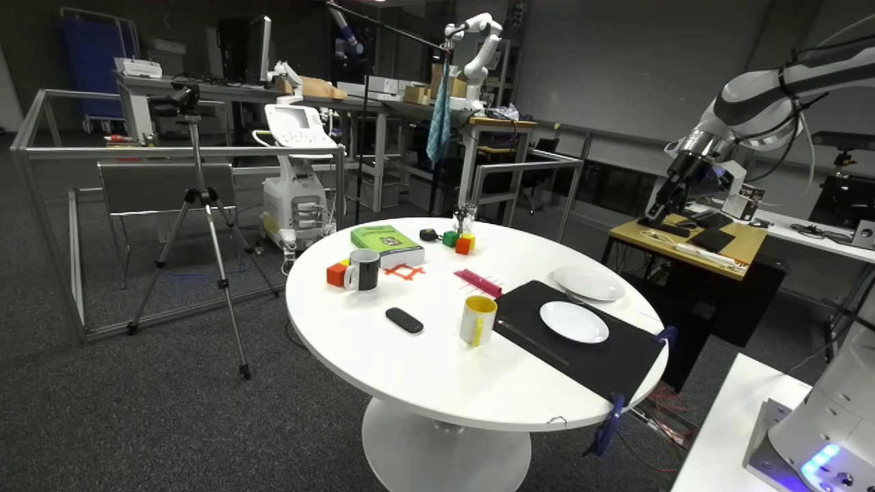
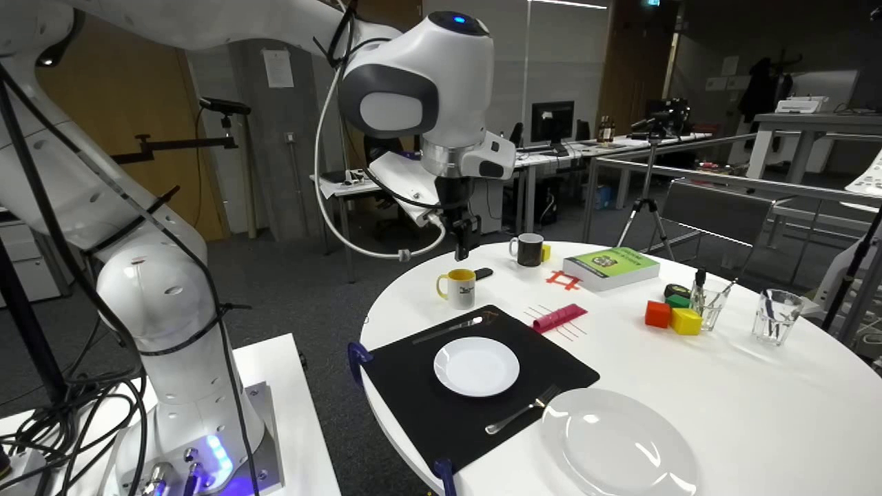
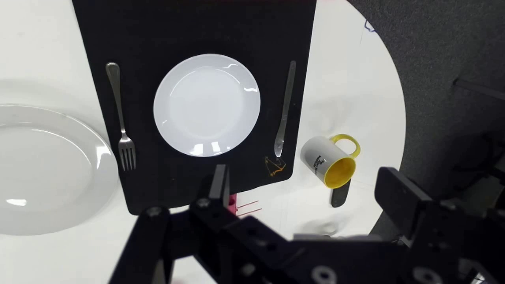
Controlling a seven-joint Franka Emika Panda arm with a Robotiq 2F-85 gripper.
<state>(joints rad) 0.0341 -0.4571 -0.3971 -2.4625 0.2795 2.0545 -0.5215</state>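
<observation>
My gripper (image 3: 303,182) stands open with nothing between its fingers. It hangs above the white round table, apart from everything on it, as an exterior view shows the gripper (image 2: 464,240) over the near mug. That white mug (image 3: 315,154) has a yellow inside and handle and stands upright. A dark oblong object (image 3: 341,195) lies beyond it, partly hidden by the mug in the wrist view. On a black mat (image 3: 177,23) sits a small white plate (image 3: 207,104), between a fork (image 3: 124,144) and a knife (image 3: 287,104). A larger pale plate (image 3: 43,173) lies beside the mat.
A pink tube (image 2: 559,317) lies past the mat. Farther off are a black mug (image 2: 529,251), a thick green book (image 2: 610,267), a red cube (image 2: 657,314), a yellow cube (image 2: 686,321) and an empty glass (image 2: 775,317). Blue clamps (image 2: 358,362) grip the table's edge.
</observation>
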